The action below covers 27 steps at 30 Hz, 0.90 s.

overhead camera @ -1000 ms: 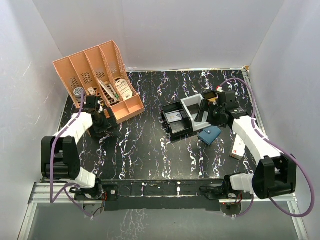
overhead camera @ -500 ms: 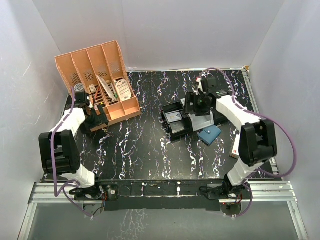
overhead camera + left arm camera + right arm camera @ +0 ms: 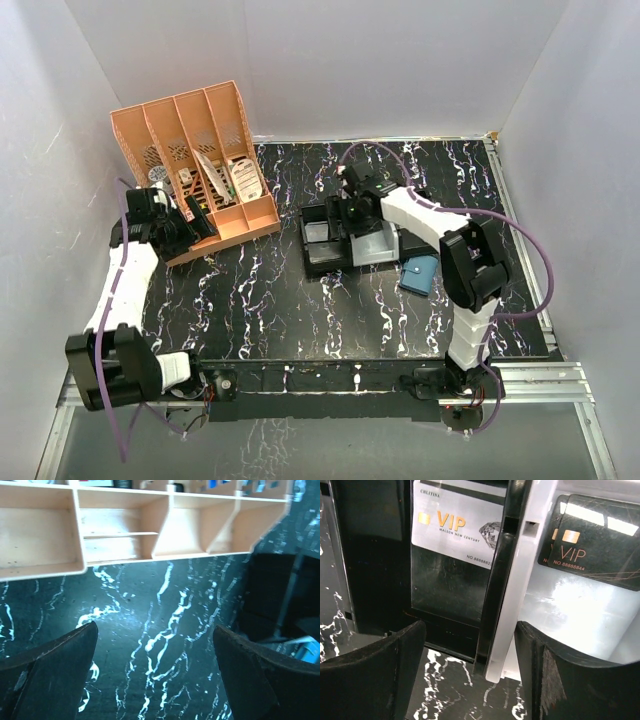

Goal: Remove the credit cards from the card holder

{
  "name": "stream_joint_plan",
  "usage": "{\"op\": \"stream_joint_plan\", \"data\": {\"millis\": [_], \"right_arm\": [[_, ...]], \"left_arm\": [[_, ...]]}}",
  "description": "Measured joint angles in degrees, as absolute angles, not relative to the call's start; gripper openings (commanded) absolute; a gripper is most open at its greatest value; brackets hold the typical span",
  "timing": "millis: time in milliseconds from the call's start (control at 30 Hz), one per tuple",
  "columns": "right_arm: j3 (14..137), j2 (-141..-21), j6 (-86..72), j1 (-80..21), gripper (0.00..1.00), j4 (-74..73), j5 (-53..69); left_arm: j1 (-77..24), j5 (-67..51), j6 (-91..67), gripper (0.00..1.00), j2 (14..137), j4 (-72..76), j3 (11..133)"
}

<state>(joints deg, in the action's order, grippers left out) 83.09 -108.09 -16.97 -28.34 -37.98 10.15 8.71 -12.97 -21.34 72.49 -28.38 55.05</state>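
Pincers: right pincer (image 3: 352, 212) is hung over the trays at worktop (image 3: 270, 290) centre, jaws part-way apart w/ nothing held. From the wrist they are seen straddling the wall between black tray (image 3: 445, 592) and white tray (image 3: 570, 615). At 9 o'clock the left pincer (image 3: 155, 640) is spread wide and empty, facing the organiser (image 3: 120, 535). Two black cards (image 3: 595, 545) are laid overlapped in the white tray, one white card (image 3: 460, 527) in the black tray. The holder (image 3: 420, 276) is left folded on the worktop, just beside the white tray at its 4 o'clock. Step is judged as a push of the trays to the left to line them up. Whether more cards are inside can't be told. Next, if so: right pincer to be lifted clear of the tray walls and swung to 4 o'clock. The soft holder is then to be opened and pinned, prob. w/ both arms.
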Motion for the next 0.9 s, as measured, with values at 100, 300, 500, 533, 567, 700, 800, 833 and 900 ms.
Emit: {"op": "stream_joint_plan", "data": {"millis": [100, 300, 500, 533, 567, 700, 800, 833, 900], "right_arm": [[85.27, -110.19, -18.55, -31.11, 0.69, -37.93, 9.32], [88.44, -112.77, -21.43, -34.81, 0.74, -38.06, 10.26], [89.78, -109.71, -21.58, -35.55, 0.89, -40.03, 4.49], [88.51, -107.5, -21.5, -35.42, 0.89, -39.99, 2.04], [86.98, -105.12, -21.52, -35.24, 0.89, -39.88, -0.1], [76.34, -88.95, -23.14, -31.59, 0.87, -39.48, -8.51], [67.46, -77.58, -25.85, -23.29, 0.83, -37.87, -11.31], [64.12, -74.48, -26.76, -19.51, 0.8, -37.19, -11.4], [57.25, -69.97, -28.58, -11.75, 0.76, -36.47, -10.94]], "left_arm": [[8.71, -16.19, -22.24, 0.99, 67.53, -28.6, 54.08], [8.71, -22.74, -24.1, 0.99, 64.25, -28.77, 52.64], [8.67, -28.32, -25.26, 0.99, 62.15, -28.21, 51.7], [8.54, -29.3, -25.63, 0.99, 61.14, -27.83, 51.05], [8.38, -30.13, -26.0, 0.99, 60.1, -27.42, 50.28], [6.94, -32.42, -27.29, 0.99, 56.55, -26.41, 48.07], [4.97, -33.17, -27.77, 0.99, 55.18, -25.56, 47.86], [4.1, -33.39, -27.88, 0.99, 54.83, -25.28, 47.86], [2.35, -33.58, -28.1, 0.99, 54.35, -24.82, 47.86]]}}
